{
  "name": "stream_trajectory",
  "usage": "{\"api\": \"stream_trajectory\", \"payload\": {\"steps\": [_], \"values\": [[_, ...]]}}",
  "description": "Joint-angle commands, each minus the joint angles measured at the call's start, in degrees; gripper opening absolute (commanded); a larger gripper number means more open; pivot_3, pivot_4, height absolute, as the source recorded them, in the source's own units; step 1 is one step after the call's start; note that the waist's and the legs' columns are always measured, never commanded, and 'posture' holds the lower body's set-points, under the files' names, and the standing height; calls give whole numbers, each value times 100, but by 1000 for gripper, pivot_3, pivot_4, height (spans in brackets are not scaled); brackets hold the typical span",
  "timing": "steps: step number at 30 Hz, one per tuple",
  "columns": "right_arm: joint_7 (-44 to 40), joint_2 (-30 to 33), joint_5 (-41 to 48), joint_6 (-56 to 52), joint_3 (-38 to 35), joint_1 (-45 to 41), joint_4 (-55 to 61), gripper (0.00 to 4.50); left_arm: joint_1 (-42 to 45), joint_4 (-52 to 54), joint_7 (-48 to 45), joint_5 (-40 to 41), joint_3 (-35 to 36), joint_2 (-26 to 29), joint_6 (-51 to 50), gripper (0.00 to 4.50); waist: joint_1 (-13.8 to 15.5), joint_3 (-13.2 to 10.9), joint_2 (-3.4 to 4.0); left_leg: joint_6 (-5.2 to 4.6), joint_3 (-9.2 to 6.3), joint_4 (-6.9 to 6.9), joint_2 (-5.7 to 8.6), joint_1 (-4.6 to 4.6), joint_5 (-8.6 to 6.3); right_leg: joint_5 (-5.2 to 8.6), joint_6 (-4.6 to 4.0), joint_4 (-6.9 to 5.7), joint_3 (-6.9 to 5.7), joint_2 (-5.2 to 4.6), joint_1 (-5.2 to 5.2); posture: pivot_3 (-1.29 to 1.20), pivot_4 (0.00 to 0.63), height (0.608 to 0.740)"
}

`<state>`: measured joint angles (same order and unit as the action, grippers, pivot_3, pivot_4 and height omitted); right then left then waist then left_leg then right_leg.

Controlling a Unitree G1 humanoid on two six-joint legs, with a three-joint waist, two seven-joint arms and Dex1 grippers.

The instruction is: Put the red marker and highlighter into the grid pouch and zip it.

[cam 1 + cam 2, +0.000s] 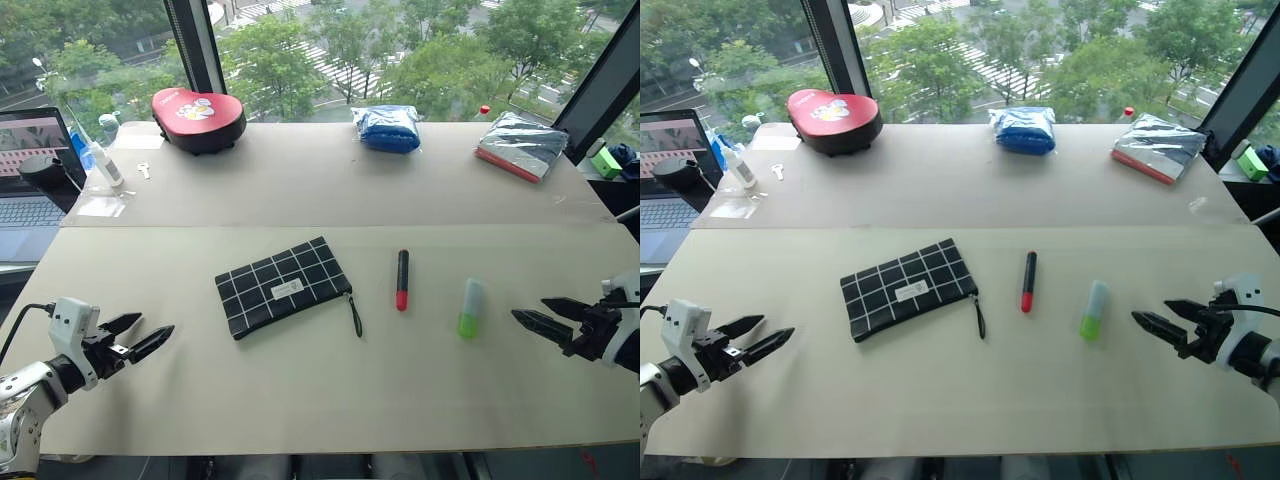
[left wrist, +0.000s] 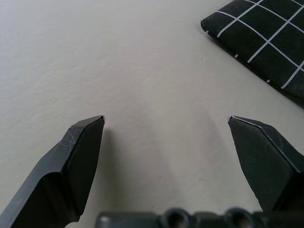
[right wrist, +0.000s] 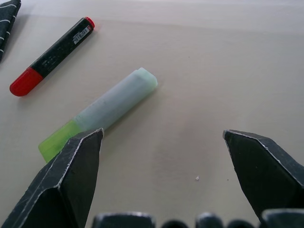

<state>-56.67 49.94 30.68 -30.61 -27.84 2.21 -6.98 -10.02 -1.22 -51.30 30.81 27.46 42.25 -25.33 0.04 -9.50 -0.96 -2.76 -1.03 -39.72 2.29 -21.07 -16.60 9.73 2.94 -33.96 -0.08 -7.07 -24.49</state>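
1. The grid pouch [image 1: 284, 287] lies flat on the pale table [image 1: 320, 390], a little to the 9 o'clock side of the table's middle. It is tilted, with the corner that carries the black strap [image 1: 354, 314] pointing toward 4 o'clock. A small white label sits on its face.
2. The red marker [image 1: 402, 279] lies at 3 o'clock from the pouch, near it but not touching. It is almost straight from 12 to 6 o'clock, with the red end at 6 o'clock.
3. The highlighter [image 1: 470, 306] lies at 3 o'clock from the marker, apart from it. Its green end points to 6 o'clock and its pale mint body to 12 o'clock.
4. The left gripper [image 1: 143, 335] hovers over the table at about 8 o'clock from the pouch, well apart from it. Its jaws stand wide apart and hold nothing. In the left wrist view a corner of the pouch is seen beyond the fingers.
5. The right gripper [image 1: 536, 316] hovers at 3 o'clock from the highlighter, near it, with the fingers pointing toward it. Its jaws are spread wide too and are empty.
6. At the far edge of the table, at 12 o'clock, stand a red heart-shaped case [image 1: 198, 119], a blue bundle [image 1: 388, 128] and a silver bag [image 1: 522, 145].
7. A laptop [image 1: 33, 180] is at 10 o'clock, beside the table.
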Motion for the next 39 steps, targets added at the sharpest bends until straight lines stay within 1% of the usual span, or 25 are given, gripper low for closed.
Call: {"api": "stream_trajectory", "payload": {"steps": [1,3,5,7,9,10,11,14,15,17,18,21,23,24,27,29,32,36,39], "values": [[29,-17,110,42,-161,-137,29,4474,102,-25,-63,-2,10,62,53,4500,0,0,0,0,0,0,0,0,0,0,0,0,0,0,0,0,150,740],[33,-22,77,58,-91,-197,-16,4474,147,-128,-205,-42,-68,55,203,4500,0,0,0,0,0,-1,0,0,0,0,0,-1,0,0,0,0,150,740],[33,-25,59,54,-69,-222,-27,4474,172,-285,-542,-74,-152,95,443,4500,-1,0,0,0,1,-1,0,0,0,0,0,-1,0,0,0,0,150,740],[19,-30,71,23,-57,-232,-9,4474,287,-576,-1140,-27,-227,189,778,4500,0,0,0,0,1,0,0,0,0,0,-1,-1,0,1,0,0,150,740],[-9,-30,103,-12,-47,-245,2,4474,400,-883,-1509,-229,-326,276,1375,4500,8,0,0,0,1,0,1,-1,0,0,-2,-1,-2,2,-2,0,150,740],[-18,-32,119,-21,-43,-259,15,4474,424,-1046,-1635,-466,-402,319,1914,4500,11,0,0,0,2,-1,1,-2,0,0,-4,-1,-3,2,-2,0,150,740],[26,-52,160,-54,-59,-346,5,4236,460,-1298,-1700,-847,-538,405,2656,4500,11,0,0,0,2,-1,1,-1,0,0,-4,0,-2,1,-2,0,150,740],[41,-101,320,-183,-89,-553,78,3453,593,-1850,-1918,-1471,-810,601,4122,4500,15,0,1,0,7,0,-1,-1,0,-2,-9,5,-1,1,-3,0,150,740],[46,-144,445,-309,-49,-687,223,2993,760,-2016,-1941,-1577,-862,638,4543,4500,19,0,1,0,14,0,-5,-3,0,-3,-13,8,0,0,-7,0,150,740],[71,-202,589,-474,47,-875,429,2333,1046,-2317,-1894,-1761,-960,675,5218,4500,33,0,0,0,14,0,-6,-4,0,-4,-14,9,0,-1,-10,0,150,740],[88,-239,619,-533,136,-960,546,1954,1175,-2462,-1868,-1869,-1027,694,5508,4500,42,0,0,0,14,-1,-7,-8,0,-6,-15,7,0,-2,-15,0,150,740],[129,-372,720,-680,404,-1180,867,1009,1444,-2742,-1833,-2054,-1213,717,6081,4500,51,0,0,0,15,-1,-8,-11,0,-8,-18,4,0,-2,-21,0,150,740],[192,-647,841,-843,864,-1579,1237,276,1710,-2795,-1729,-2207,-1383,676,6435,4500,47,0,-1,-3,16,0,-6,-14,-2,-9,-17,-2,0,-2,-30,0,150,740],[160,-788,889,-915,1158,-1776,1442,72,1807,-2758,-1672,-2279,-1469,653,6574,4500,40,0,-1,-3,16,0,-6,-15,-2,-10,-18,-2,-1,-2,-33,0,150,740],[47,-1055,916,-1034,1725,-2182,1709,72,1887,-2601,-1579,-2346,-1694,626,6770,4500,16,0,-1,3,20,-1,-7,-35,1,-18,-26,-11,0,-1,-61,0,150,740],[-12,-1190,612,-857,2260,-2479,1726,72,1885,-2416,-1514,-2352,-1840,591,6815,4500,5,0,-1,2,20,0,-7,-39,1,-18,-26,-10,-1,0,-66,0,150,740],[345,-1616,171,-722,2855,-2988,1518,72,1868,-2190,-1412,-2344,-1999,554,6796,4500,-21,0,-4,-2,22,-3,-5,-46,-2,-19,-23,-7,-8,-1,-70,0,150,740],[237,-1904,-769,-101,3915,-3402,1242,72,1913,-2176,-1325,-2365,-2166,545,6769,4500,-27,0,-4,0,18,-4,-1,-59,-1,-20,-22,-9,-20,-2,-82,0,150,740],[335,-2176,-1205,121,4317,-3651,883,72,1974,-2236,-1291,-2360,-2263,515,6776,4500,-30,0,-4,2,18,-6,-1,-62,0,-21,-24,-10,-42,-4,-84,0,150,740]]}}
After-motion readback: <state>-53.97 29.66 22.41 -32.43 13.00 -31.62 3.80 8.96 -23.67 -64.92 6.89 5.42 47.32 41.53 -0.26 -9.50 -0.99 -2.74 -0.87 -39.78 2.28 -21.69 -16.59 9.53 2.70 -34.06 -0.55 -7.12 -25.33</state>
